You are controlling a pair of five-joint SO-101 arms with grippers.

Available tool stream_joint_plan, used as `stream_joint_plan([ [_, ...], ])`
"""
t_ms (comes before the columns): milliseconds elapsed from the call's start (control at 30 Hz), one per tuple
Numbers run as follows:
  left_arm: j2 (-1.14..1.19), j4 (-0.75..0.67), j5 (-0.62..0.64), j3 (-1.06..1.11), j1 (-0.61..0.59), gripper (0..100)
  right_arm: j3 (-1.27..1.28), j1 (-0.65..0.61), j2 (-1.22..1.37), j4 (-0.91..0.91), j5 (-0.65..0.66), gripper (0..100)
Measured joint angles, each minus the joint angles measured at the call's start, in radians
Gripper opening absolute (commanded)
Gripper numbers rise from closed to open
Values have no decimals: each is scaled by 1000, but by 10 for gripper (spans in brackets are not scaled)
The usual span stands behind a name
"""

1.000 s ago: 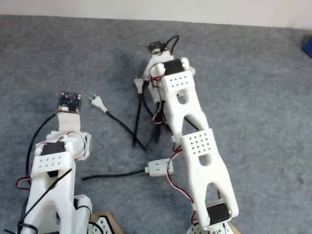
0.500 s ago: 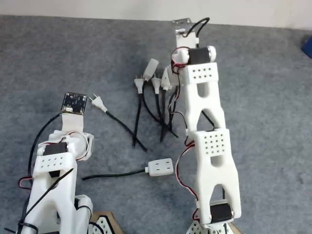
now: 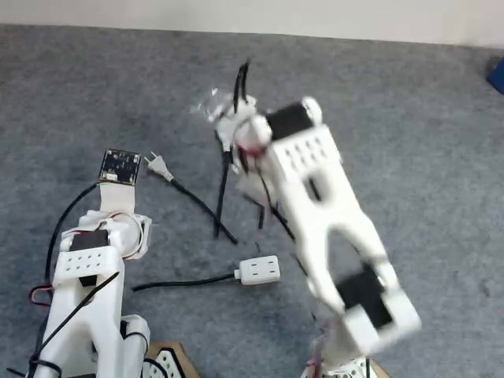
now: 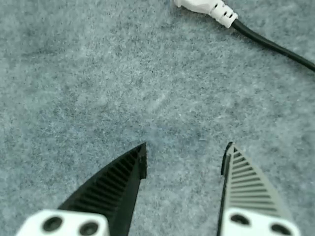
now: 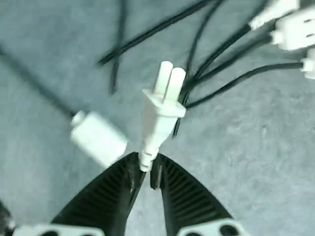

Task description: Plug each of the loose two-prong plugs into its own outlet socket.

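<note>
Between the fingertips of the right gripper (image 5: pixel 145 169) a white two-prong plug (image 5: pixel 160 105) is pinched by its narrow cable end. The fingers (image 5: pixel 182 191) are closed on that neck alone, so the plug's whole body and both prongs stand out beyond the tips. This grip is the main risk. Held so far back, the plug can likely pivot or slide between the pads once its prongs press against a socket face, and it may then meet the slots at an angle and jam or pop free.

Beyond the prongs lie several black cables (image 5: pixel 216 44) crossing one another, with other plugs (image 5: pixel 290 24) at their ends. If the held plug's cord runs through that tangle, carrying it off could drag the others along or pull the plug askew.

Just beside one finger sits a white block (image 5: pixel 96 137); I cannot tell whether it is a socket. In the high view the outlet socket (image 3: pixel 258 270) lies loose on the carpet (image 3: pixel 409 118) with nothing holding it. A light block like that may skid away under a push instead of taking the prongs.

The left gripper (image 4: pixel 184 152) hangs over bare carpet with its fingers (image 4: pixel 118 182) partly open and nothing between them. A second plug (image 4: pixel 204 7) lies well beyond its tips, untouched.
</note>
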Motion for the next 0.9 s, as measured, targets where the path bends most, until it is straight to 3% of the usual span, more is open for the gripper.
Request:
stream_joint_plan([
  [133,0,0,0,0,0,252,267,68,-259,-20,37,7],
  [267,0,0,0,0,0,252,624,186,-402,-219,52,7],
  [433,0,0,0,0,0,252,1020,247,-439,-477,89,7],
  [800,0,0,0,0,0,252,1091,463,-351,-582,120,14],
  [900,0,0,0,0,3,252,1086,511,-285,-600,161,67],
])
